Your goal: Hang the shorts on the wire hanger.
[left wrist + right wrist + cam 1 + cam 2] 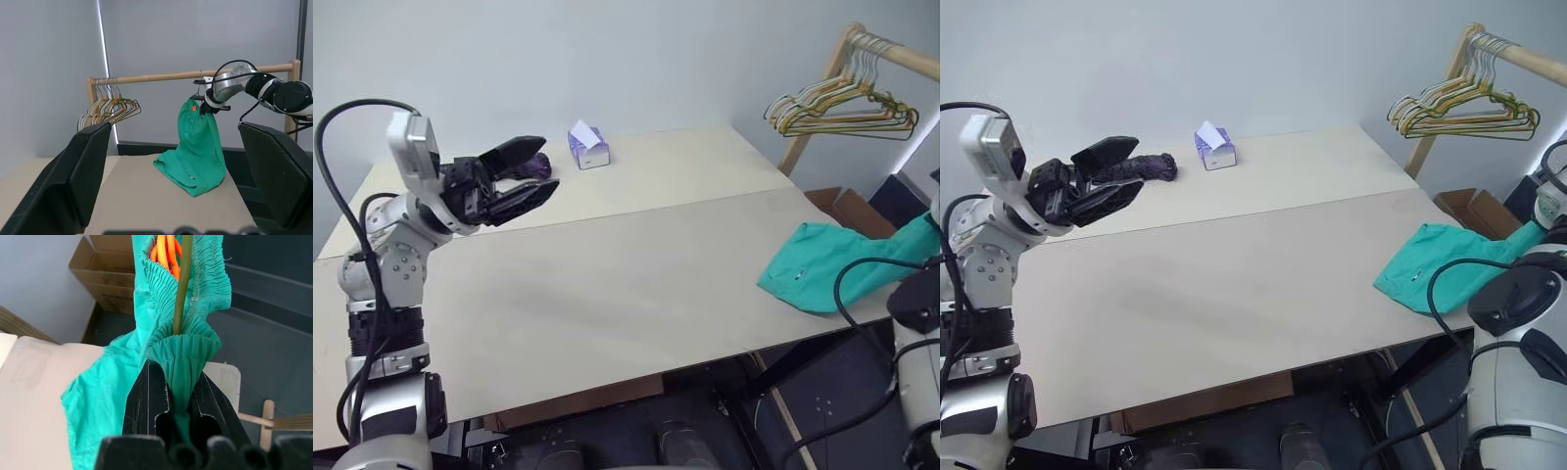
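I see the right gripper (182, 404) pinched nearly closed on the gathered elastic waistband of the shorts (117, 377), with a ribbed fold of teal cloth squeezed between its two black fingers (146, 401). A thin olive-grey wire of the wire hanger (182, 289) runs up through the waistband just beyond the fingertips, beside a looped orange drawstring inside the band. From the left wrist view, the shorts (198, 147) hang from the right gripper (208, 105) up near the wooden rail (161, 77), soft and crumpled, their lower legs slumping onto the far edge of the table. In the head view that puts them at about 3 o'clock of the pale matte table (607, 284), draped over its right edge.

My left gripper (524, 176) is held wide apart and carries nothing; its blocky black fingers (85, 166) hover above the table at about 10 o'clock. Just behind it lies a dark purple folded umbrella (1141, 168), and at 12 o'clock stands a small purple tissue box (588, 147). A bunch of thin pastel hangers (842, 108) hangs on the rail at roughly 2 o'clock, and a brown cardboard box (850, 211) sits below them beyond the table
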### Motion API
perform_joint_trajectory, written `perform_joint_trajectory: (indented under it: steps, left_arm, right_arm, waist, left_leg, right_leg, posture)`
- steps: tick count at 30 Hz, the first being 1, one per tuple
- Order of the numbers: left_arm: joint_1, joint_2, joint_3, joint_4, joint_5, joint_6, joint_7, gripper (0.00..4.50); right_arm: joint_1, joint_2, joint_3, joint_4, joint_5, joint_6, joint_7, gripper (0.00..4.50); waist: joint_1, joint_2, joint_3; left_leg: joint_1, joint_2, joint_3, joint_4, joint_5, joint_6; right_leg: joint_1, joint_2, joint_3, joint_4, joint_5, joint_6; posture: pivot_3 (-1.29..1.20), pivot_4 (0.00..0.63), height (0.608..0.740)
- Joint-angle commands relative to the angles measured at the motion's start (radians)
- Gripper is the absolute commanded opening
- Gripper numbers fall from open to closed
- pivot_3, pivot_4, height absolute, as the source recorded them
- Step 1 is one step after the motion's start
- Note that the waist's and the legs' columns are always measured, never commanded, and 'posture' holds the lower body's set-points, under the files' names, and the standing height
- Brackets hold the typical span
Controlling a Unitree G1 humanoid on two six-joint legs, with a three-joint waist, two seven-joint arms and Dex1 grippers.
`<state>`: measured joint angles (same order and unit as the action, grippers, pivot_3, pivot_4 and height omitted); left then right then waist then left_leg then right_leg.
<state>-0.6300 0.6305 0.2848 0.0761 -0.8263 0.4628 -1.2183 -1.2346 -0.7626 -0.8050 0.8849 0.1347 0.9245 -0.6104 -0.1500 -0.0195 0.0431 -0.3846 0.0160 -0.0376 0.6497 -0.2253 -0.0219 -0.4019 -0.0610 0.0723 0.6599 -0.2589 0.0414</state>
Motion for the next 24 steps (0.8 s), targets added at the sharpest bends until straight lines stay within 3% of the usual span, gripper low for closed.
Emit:
perform_joint_trajectory:
  steps: [1,2,13,19,24]
  left_arm:
    - [-0.015,0.004,0.023,-0.03,-0.023,-0.006,-0.007,4.5]
    - [-0.014,0.004,0.023,-0.031,-0.023,-0.007,-0.008,4.5]
    - [-0.009,0.0,0.024,-0.033,-0.022,-0.013,-0.01,4.5]
    - [-0.011,-0.001,0.022,-0.024,-0.013,-0.014,-0.008,4.5]
    - [0.0,0.0,0.036,-0.026,-0.009,-0.015,0.019,4.5]
  right_arm:
    - [0.001,-0.026,0.029,0.0,0.016,-0.008,0.0,0.09]
    - [0.002,-0.025,0.036,0.001,0.015,-0.01,-0.005,0.78]
    - [0.039,0.043,0.26,-0.156,-0.114,-0.048,-0.094,4.47]
    - [0.106,0.087,0.584,-0.388,-0.359,-0.123,-0.119,4.47]
    - [0.119,0.125,0.76,-0.454,-0.484,-0.219,-0.073,4.47]
  waist:
    - [0.0,0.0,0.0]
    - [0.0,0.0,0.0]
    - [-0.001,0.0,0.0]
    - [-0.001,0.001,0.0]
    - [-0.002,0.001,0.0]
  left_leg:
    - [0.0,0.0,0.0,0.0,0.0,0.0]
    - [0.0,0.0,0.0,0.0,0.0,0.0]
    - [0.0,0.0,0.0,-0.001,0.0,0.0]
    - [0.0,0.0,0.0,-0.001,0.0,0.0]
    - [0.001,0.001,0.0,-0.001,0.0,0.0]
  right_leg:
    - [0.0,0.0,0.0,0.0,0.0,0.0]
    - [0.0,0.0,0.0,0.0,0.0,0.0]
    - [0.0,0.0,0.001,0.0,0.0,0.0]
    - [-0.001,0.0,0.001,0.001,0.0,0.0]
    - [-0.001,0.001,0.001,0.001,0.0,0.0]
  posture:
    - [-0.04,0.0,0.74]
    - [-0.04,0.0,0.74]
    - [-0.04,0.0,0.74]
    - [-0.04,0.0,0.74]
    - [-0.02,0.0,0.74]
